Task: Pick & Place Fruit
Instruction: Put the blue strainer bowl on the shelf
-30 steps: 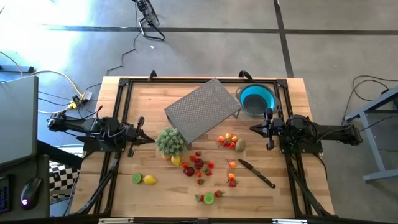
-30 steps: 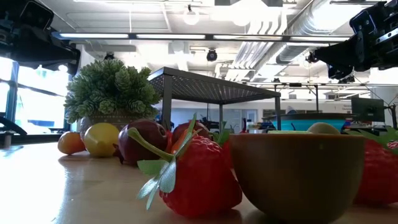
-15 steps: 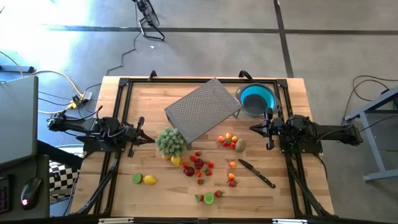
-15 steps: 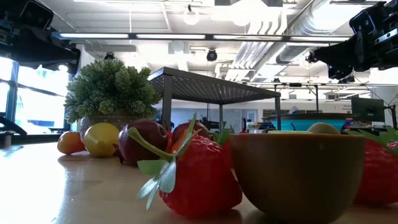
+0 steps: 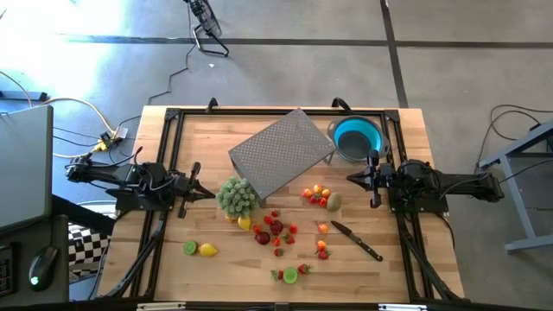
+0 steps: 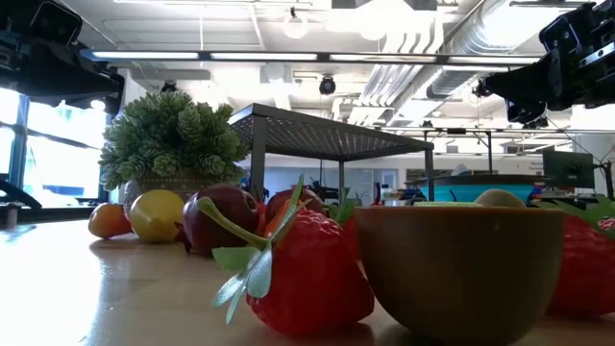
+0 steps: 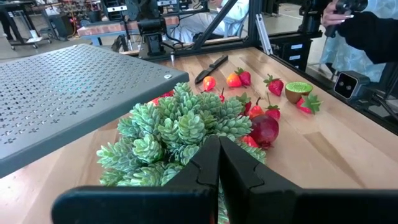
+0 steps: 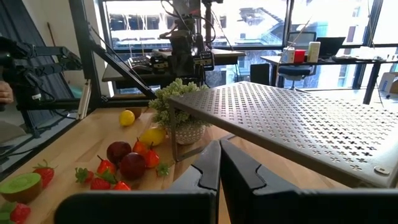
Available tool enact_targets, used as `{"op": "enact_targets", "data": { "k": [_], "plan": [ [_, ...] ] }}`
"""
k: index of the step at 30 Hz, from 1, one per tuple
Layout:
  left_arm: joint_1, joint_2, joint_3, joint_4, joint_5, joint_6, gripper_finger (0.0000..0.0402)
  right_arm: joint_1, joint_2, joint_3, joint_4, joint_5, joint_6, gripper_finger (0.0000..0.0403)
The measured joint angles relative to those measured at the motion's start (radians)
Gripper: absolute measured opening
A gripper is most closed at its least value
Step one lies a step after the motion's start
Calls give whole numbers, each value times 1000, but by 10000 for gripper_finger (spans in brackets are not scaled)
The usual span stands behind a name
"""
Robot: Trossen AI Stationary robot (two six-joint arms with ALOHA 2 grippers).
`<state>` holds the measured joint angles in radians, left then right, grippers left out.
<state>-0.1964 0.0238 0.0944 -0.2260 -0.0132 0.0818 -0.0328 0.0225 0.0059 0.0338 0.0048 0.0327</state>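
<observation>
The fruit lies scattered on the wooden table: a cluster of red pieces [image 5: 275, 229] near the middle, an orange, red and brownish green group [image 5: 320, 198], a lime and a lemon [image 5: 200, 249] at the near left, and a halved kiwi with strawberries [image 5: 291, 275] near the front edge. A blue bowl [image 5: 357, 138] stands at the far right. My left gripper [image 5: 207, 195] is shut at the table's left, pointing level at a potted plant [image 7: 186, 127]. My right gripper [image 5: 350, 179] is shut at the right, just in front of the bowl. Neither touches anything.
A grey perforated metal stand [image 5: 282, 154] rises on legs over the table's far middle. The potted plant [image 5: 238, 197] stands by its near left corner. A black-handled knife [image 5: 356, 240] lies at the near right. A black frame [image 5: 169, 138] borders the table.
</observation>
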Motion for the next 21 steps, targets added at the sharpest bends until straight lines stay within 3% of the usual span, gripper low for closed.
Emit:
{"op": "enact_targets", "data": {
  "k": [9, 14, 21],
  "plan": [
    [0, 0, 0, 0, 0, 0, 1, 0, 0, 0, 83, 82, 126, 2],
    [0, 0, 0, 0, 0, -1, 1, 0, 0, 2, 195, 71, 125, 2],
    [0, 0, 0, 0, 0, -34, 1, 0, 41, 62, 189, 72, 125, 2]
  ]
}}
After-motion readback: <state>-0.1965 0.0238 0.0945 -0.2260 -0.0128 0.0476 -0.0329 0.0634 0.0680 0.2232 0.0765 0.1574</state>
